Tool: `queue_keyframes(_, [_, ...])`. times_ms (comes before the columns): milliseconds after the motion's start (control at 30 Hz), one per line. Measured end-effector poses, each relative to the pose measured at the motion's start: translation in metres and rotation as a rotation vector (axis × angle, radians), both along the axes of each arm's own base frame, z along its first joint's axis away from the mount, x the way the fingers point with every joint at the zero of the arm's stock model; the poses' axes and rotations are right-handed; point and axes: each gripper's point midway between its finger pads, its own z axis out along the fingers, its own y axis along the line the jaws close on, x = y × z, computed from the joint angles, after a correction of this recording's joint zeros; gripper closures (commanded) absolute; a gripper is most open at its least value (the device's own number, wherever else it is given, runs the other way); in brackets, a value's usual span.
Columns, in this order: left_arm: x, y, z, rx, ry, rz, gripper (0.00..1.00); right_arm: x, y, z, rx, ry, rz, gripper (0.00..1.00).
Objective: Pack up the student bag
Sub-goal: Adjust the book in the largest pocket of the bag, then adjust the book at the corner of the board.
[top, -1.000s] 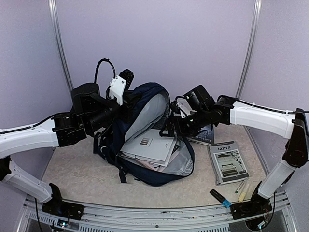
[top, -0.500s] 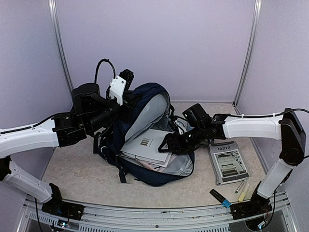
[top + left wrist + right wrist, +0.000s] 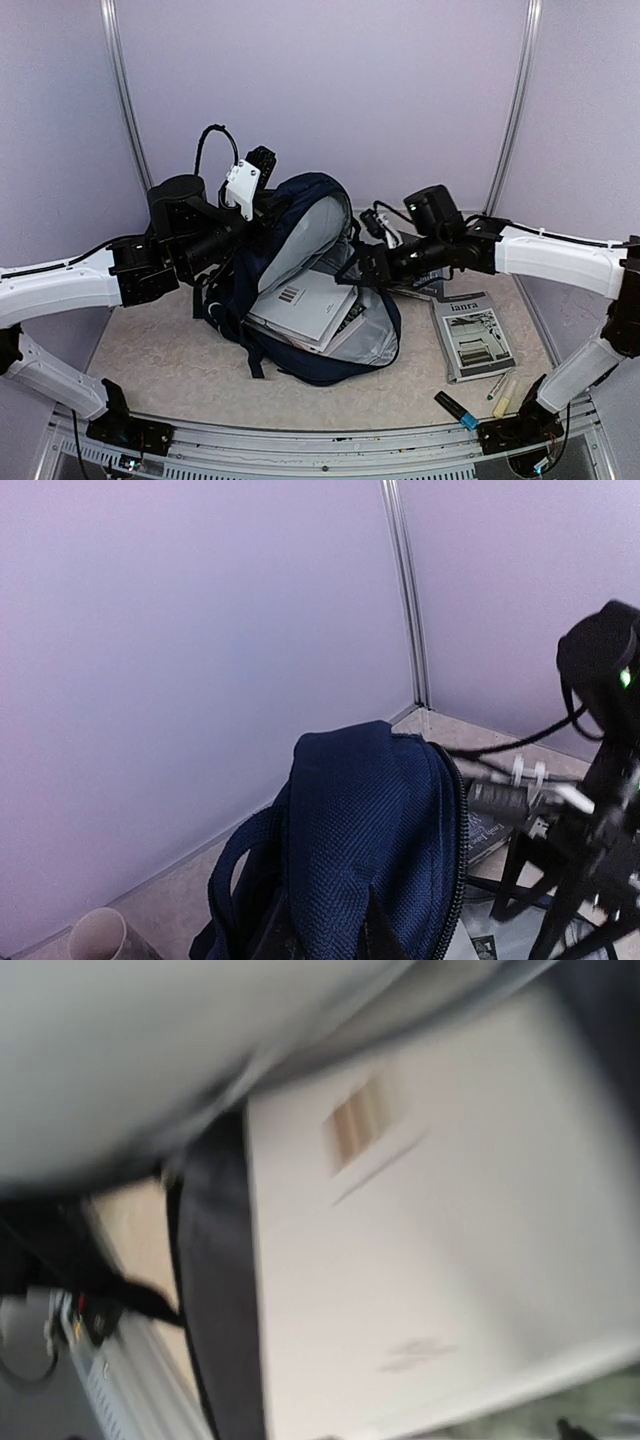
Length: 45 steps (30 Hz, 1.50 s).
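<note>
I am in the middle of packing. My left arm reaches in from the left side, bent at the elbow, with its wrist raised up high. The left gripper (image 3: 268, 202) is pinched shut on the top edge of the bag (image 3: 318, 372). It holds the flap up, so the mouth is wide open and I can see the grey inside.

The bag sits on the table between my two arms, a bit to the left of the middle. A white book (image 3: 300, 305) lies flat in the open mouth. I think all of it lies inside the front edge.

My right arm comes in from the right side, stretched out long and low. The right gripper (image 3: 362, 272) hangs at the right rim of the bag, just over the white book. Its own camera is blurry and shows mostly the book and the grey lining. Its jaws are apart. I see nothing in them.

More things wait on the right: a grey book (image 3: 475, 335) and three pens (image 3: 457, 408) near the front edge.

I think the next move is for the right arm. It should go and get the dark blue book at the back. The left gripper must not let go, or the flap will drop and close the mouth.
</note>
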Motion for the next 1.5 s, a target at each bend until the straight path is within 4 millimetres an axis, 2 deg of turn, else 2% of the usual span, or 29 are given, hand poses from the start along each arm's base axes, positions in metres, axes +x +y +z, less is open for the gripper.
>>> queue_keyframes(100, [-0.001,0.002,-0.002,-0.001,-0.002,0.000,1.00,0.029,-0.056,0.027,0.041,-0.065,-0.140,0.00])
queue_keyframes(133, [-0.002,0.003,-0.001,-0.002,-0.003,0.001,1.00,0.035,-0.072,0.025,0.041,-0.067,-0.179,0.00])
queue_keyframes(167, [-0.002,0.003,-0.001,-0.002,-0.004,0.001,1.00,0.049,-0.098,0.035,0.056,-0.092,-0.256,0.00])
queue_keyframes(233, [-0.003,0.005,-0.001,-0.001,-0.006,0.002,1.00,0.073,-0.143,0.030,0.049,-0.095,-0.391,0.00])
queue_keyframes(333, [-0.006,0.010,-0.002,-0.001,-0.011,-0.001,1.00,0.101,-0.193,-0.004,0.011,-0.032,-0.532,0.00])
queue_keyframes(400, [-0.010,0.013,-0.003,-0.004,-0.014,-0.008,1.00,0.115,-0.216,-0.033,-0.017,0.039,-0.587,0.00])
queue_keyframes(567, [-0.013,0.015,-0.007,-0.002,-0.014,-0.018,1.00,0.136,-0.250,-0.109,-0.104,0.197,-0.654,0.00])
queue_keyframes(700, [-0.008,0.010,-0.012,0.010,-0.008,-0.019,1.00,0.152,-0.258,-0.137,-0.137,0.244,-0.651,0.00])
queue_keyframes(900, [0.013,-0.010,-0.026,0.051,0.013,-0.019,1.00,0.176,-0.251,-0.151,-0.095,0.255,-0.603,0.02])
queue_keyframes(1167, [0.026,-0.018,-0.039,0.062,0.030,-0.037,1.00,0.184,-0.225,-0.145,0.048,0.253,-0.503,0.03])
queue_keyframes(1400, [0.033,-0.033,-0.061,0.084,0.059,-0.086,1.00,0.176,-0.179,-0.128,0.143,0.267,-0.398,0.04])
queue_keyframes(1500, [0.032,-0.038,-0.067,0.089,0.068,-0.112,1.00,0.177,-0.167,-0.119,0.174,0.249,-0.377,0.04])
